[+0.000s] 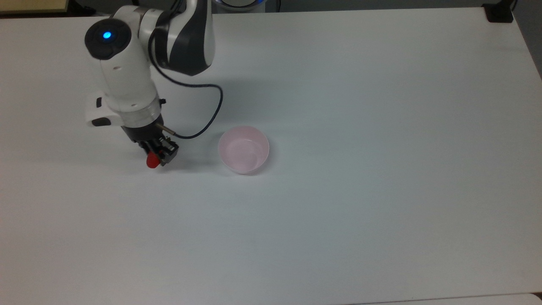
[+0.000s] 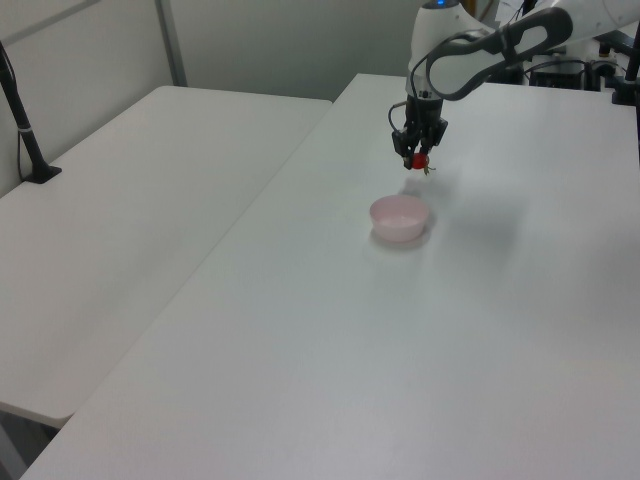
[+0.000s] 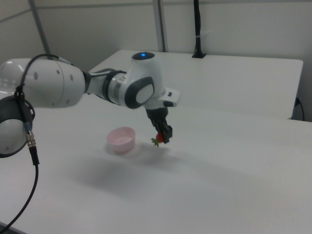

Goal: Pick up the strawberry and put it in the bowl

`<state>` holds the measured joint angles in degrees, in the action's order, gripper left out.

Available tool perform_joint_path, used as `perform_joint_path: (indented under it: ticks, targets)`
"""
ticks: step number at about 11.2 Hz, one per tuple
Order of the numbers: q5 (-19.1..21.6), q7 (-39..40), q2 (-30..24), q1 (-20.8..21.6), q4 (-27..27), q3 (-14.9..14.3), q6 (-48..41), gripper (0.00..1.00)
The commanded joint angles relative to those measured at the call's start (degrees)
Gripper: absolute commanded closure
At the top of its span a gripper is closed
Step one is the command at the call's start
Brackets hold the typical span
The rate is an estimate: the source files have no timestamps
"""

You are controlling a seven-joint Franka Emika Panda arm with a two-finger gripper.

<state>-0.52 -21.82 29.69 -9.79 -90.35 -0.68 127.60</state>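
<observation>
item: strawberry point(image 3: 157, 140), pinched in the pincer point(image 3: 162, 136), lifted clear of the table point(image 1: 338, 212), green stem end hanging out at one side. bowl point(image 1: 243, 149) near, on the top view's right, empty. risk: off-centre grip; a quick swing could shake the fruit loose short of the rim.

Bright even light, soft faint shadows
</observation>
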Motion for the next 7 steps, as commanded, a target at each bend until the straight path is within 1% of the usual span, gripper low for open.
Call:
perform_joint_path:
  ticks: [1, 4, 6, 7]
  targets:
    - [1.05, -1.90, -4.72, 4.24, -0.88, 0.59, -4.89, 0.61]
    - [0.87, -2.17, -5.26, 9.34, -0.88, 0.76, -8.23, 0.61]
    - [0.61, -4.36, -5.26, 12.33, -0.97, 0.76, -9.90, 0.60]
    - [0.35, -4.37, -5.26, 13.47, -0.97, 0.76, -10.96, 0.25]
